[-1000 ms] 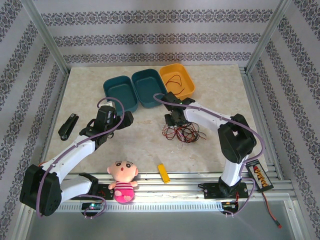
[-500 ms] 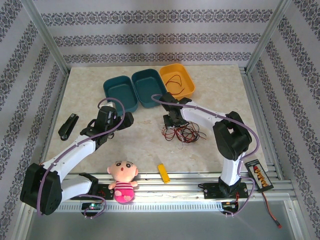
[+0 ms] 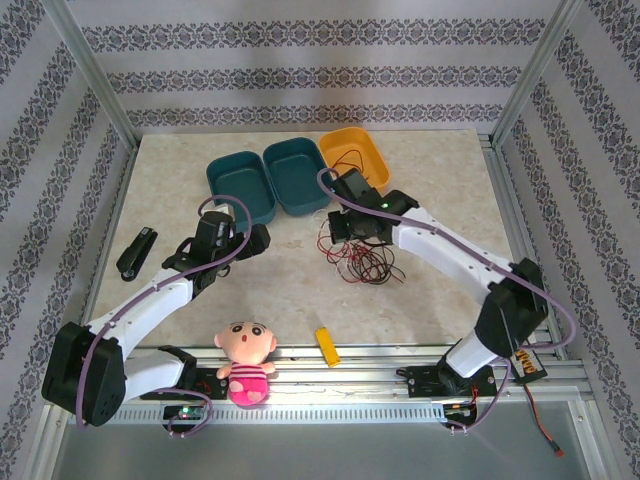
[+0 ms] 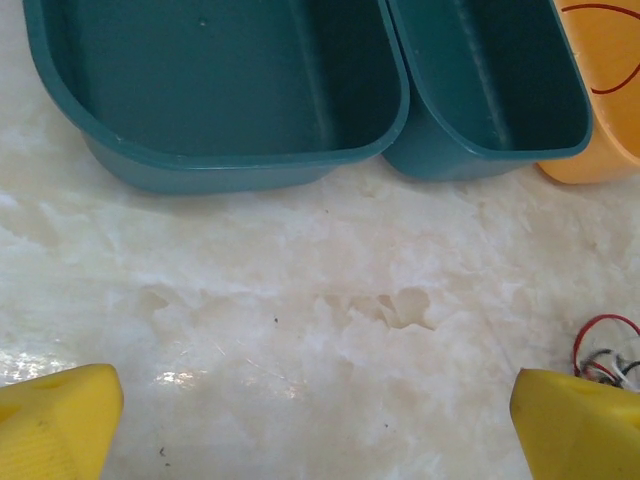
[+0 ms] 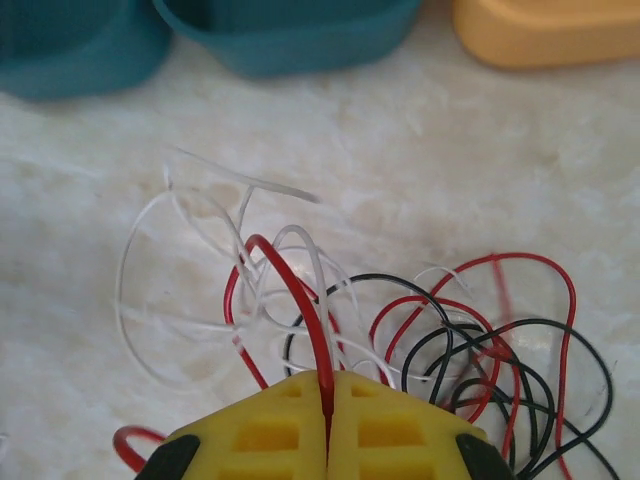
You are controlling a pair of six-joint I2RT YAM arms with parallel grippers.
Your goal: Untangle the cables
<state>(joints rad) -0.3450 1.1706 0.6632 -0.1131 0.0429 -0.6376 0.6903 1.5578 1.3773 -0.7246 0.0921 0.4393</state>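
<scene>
Cables (image 3: 360,258) in red, black and white lie as a loose tangle on the pale, marble-patterned counter (image 3: 440,180), near its middle, in front of the two teal bins (image 3: 243,185) and the orange bin (image 3: 375,150). Right pincer (image 5: 327,385): fingers pressed together, clamping one red strand of the tangle. Left pincer (image 4: 318,420): fingers spread wide, holding nothing, positioned over bare counter near the teal bins. Patterned wallpaper (image 3: 300,70) and aluminium frame posts (image 3: 88,70) enclose the counter on three sides.
</scene>
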